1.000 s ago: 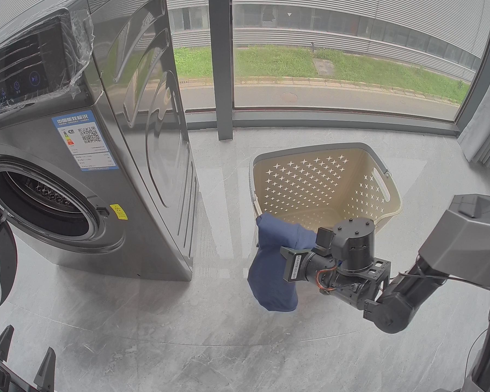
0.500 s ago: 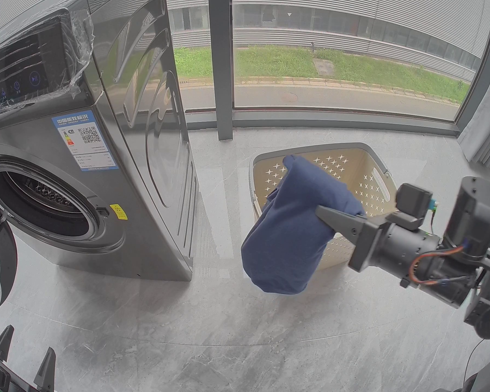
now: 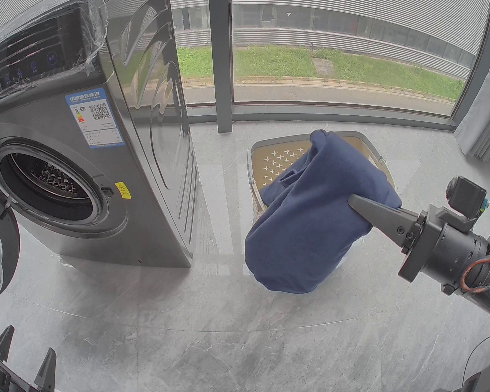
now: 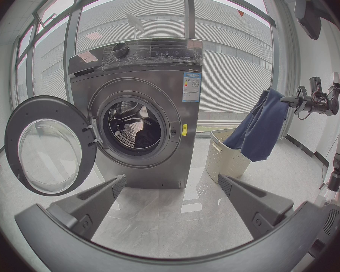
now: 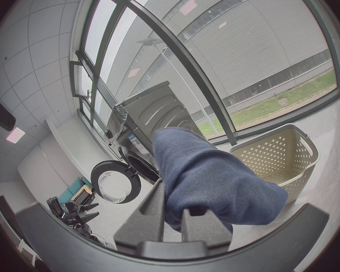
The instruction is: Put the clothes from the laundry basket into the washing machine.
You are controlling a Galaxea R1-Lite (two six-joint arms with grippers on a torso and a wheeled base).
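Observation:
A dark blue garment (image 3: 316,213) hangs over the cream laundry basket (image 3: 267,164), lifted above its rim, with my right gripper (image 3: 359,202) shut on its upper fold. In the right wrist view the garment (image 5: 211,182) drapes over the gripper (image 5: 173,208). The grey washing machine (image 3: 92,137) stands left of the basket; its round door (image 4: 49,144) is swung open and the drum opening (image 3: 49,183) is exposed. Something dark lies inside the drum (image 4: 145,133). My left gripper (image 3: 26,352) sits low at the near left, open and holding nothing, facing the machine.
A glass wall with a grey pillar (image 3: 220,55) runs behind the basket, and a curtain (image 3: 484,121) hangs at the far right. Bare marble floor (image 3: 218,322) lies between machine, basket and me.
My right arm has raised the blue garment from in front of the basket and drawn back to the right. The head view has shifted slightly. The left gripper has shifted a little at the same height.

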